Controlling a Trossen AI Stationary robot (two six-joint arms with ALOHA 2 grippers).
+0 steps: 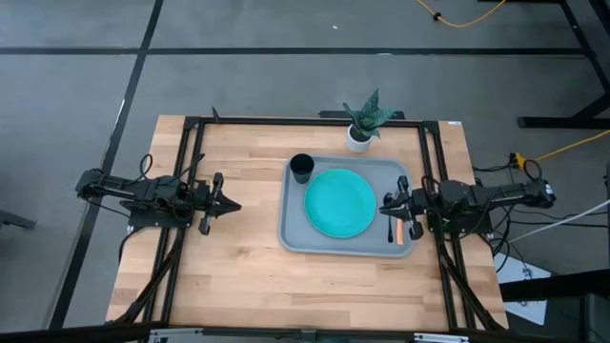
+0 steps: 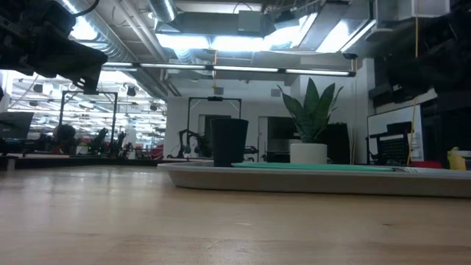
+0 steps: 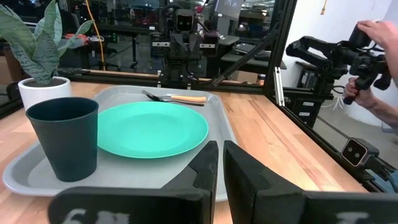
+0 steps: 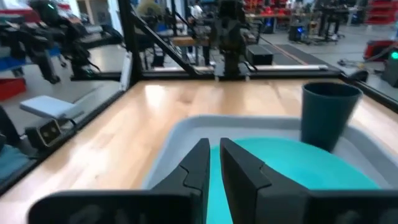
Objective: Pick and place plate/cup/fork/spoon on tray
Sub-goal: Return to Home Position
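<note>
The grey-blue tray [image 1: 291, 233] lies right of the table's middle. The teal plate [image 1: 339, 203] lies flat in it. The black cup [image 1: 302, 168] stands upright in the tray's far left corner. The fork [image 1: 399, 233], with its tan handle, and the dark spoon [image 1: 389, 229] lie side by side along the tray's right edge; they also show in the left wrist view, fork [image 3: 185, 98] and spoon [image 3: 153, 96]. My left gripper [image 1: 233, 205] is shut and empty, left of the tray. My right gripper [image 1: 384, 207] is slightly open and empty, above the tray's right edge.
A white pot with a green plant [image 1: 359, 138] stands just beyond the tray's far edge. A black frame [image 1: 191, 171] runs along the table's sides. Bare wood [image 1: 238, 276] lies left of and in front of the tray. A person's hand [image 3: 367, 93] shows beyond the table.
</note>
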